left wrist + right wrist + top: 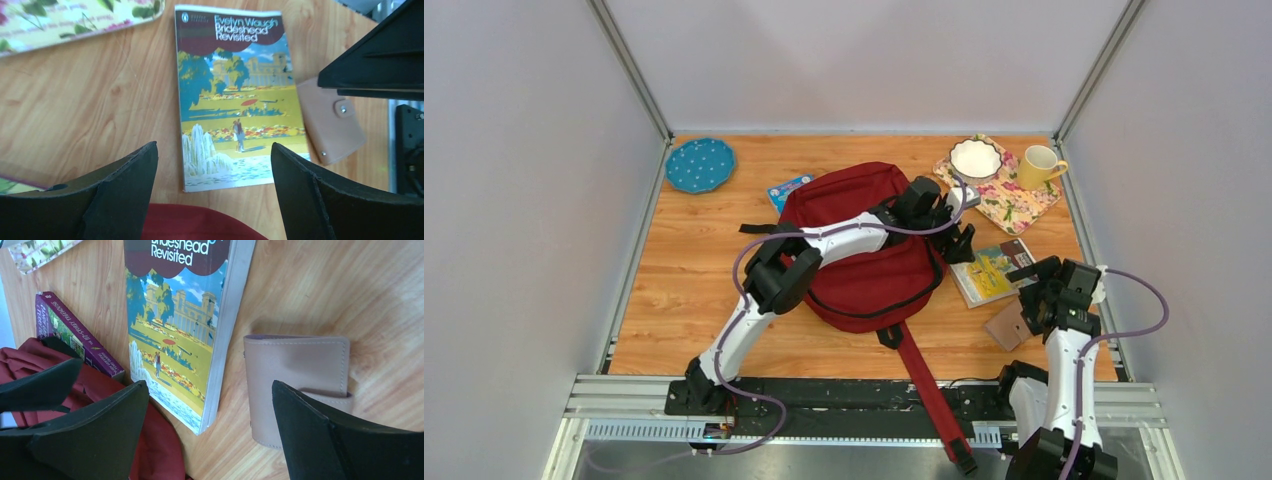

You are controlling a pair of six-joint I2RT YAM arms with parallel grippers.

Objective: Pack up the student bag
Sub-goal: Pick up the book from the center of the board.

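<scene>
Lying beside the student bag [869,278]: paperback [987,273], tan wallet [1006,326].

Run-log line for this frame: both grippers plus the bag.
left gripper: open, over book | right gripper: open, over book edge and wallet | student bag: on table, not held

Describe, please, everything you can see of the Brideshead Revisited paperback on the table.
The paperback is Evelyn Waugh's Brideshead Revisited: a dark maroon title band over a bright painted garden with a fountain, a couple and a big house. It lies closed, flat and face up on the wooden table, right of the student bag. A tan wallet lies just off its page edge, not touching.
</scene>
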